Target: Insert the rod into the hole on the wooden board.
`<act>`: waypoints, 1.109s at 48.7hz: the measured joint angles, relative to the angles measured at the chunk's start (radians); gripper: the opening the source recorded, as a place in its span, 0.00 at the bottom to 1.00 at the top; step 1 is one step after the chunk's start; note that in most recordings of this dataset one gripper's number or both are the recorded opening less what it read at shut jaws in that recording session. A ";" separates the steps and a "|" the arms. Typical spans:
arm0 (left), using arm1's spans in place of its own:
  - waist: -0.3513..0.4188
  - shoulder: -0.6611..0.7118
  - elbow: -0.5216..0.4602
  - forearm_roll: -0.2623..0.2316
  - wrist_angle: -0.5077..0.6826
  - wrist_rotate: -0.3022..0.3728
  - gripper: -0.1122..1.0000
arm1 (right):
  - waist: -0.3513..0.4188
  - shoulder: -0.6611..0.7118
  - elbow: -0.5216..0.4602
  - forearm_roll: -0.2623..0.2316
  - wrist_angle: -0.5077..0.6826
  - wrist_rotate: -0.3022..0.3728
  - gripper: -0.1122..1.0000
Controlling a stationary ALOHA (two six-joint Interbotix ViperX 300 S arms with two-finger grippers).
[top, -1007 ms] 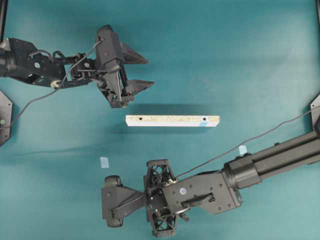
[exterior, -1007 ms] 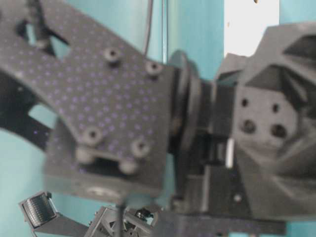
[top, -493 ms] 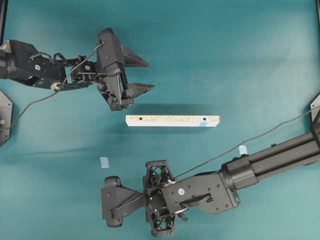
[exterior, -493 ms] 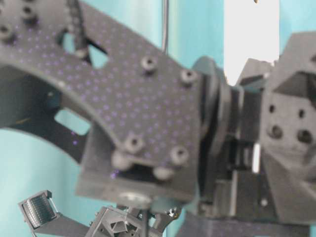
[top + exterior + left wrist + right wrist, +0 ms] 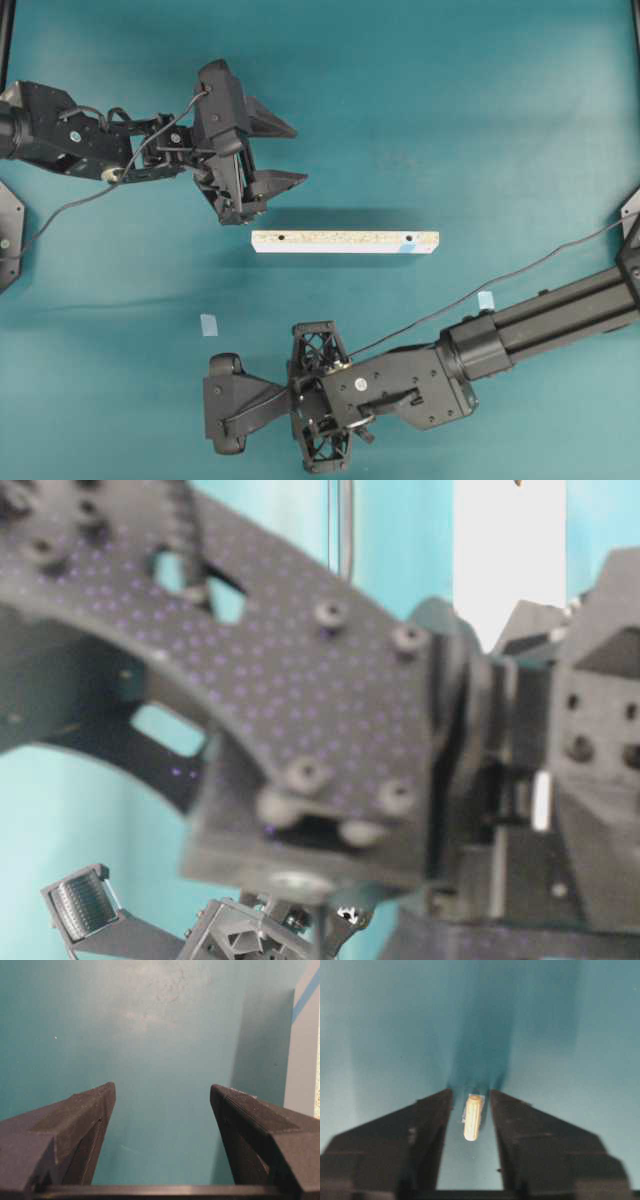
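Teal worktop (image 5: pixel 480 120) fills the scene. Rod (image 5: pixel 472 1117), a short cream dowel, lies flat on it between the fingers of the right gripper (image 5: pixel 471 1102); narrow gaps show on both sides, so the jaws are close together but whether they touch it I cannot tell. In the overhead view the rod is hidden under that gripper (image 5: pixel 222 403), low and left of centre. Wooden board (image 5: pixel 345 241) lies flat mid-worktop, well apart from the right gripper, with the hole (image 5: pixel 408 239) near its right end by a light-blue mark. Left gripper (image 5: pixel 285 152) hangs just up-left of the board's left end, jaws wide apart, nothing between them. Two pale-blue tape squares (image 5: pixel 209 324) lie below the board.
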 measured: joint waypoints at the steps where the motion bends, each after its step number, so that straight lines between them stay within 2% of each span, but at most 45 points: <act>1: 0.000 0.002 0.000 0.000 0.002 0.000 0.88 | 0.000 0.000 -0.002 0.000 0.000 0.000 0.36; 5: -0.002 0.002 0.000 0.000 0.000 0.000 0.88 | 0.000 0.002 -0.002 0.000 0.003 0.000 0.24; 8: -0.002 0.002 0.000 0.000 0.002 0.000 0.88 | 0.000 0.002 -0.002 0.000 0.006 0.002 0.21; 34: -0.002 0.002 0.000 0.000 0.011 0.000 0.88 | 0.000 0.000 -0.005 -0.003 0.031 0.003 0.21; 49: -0.006 0.000 0.000 0.000 0.028 0.000 0.88 | 0.003 -0.067 -0.003 -0.103 0.051 0.008 0.21; 54: -0.014 0.000 0.000 0.000 0.031 0.000 0.88 | 0.000 -0.104 -0.003 -0.121 0.052 0.017 0.21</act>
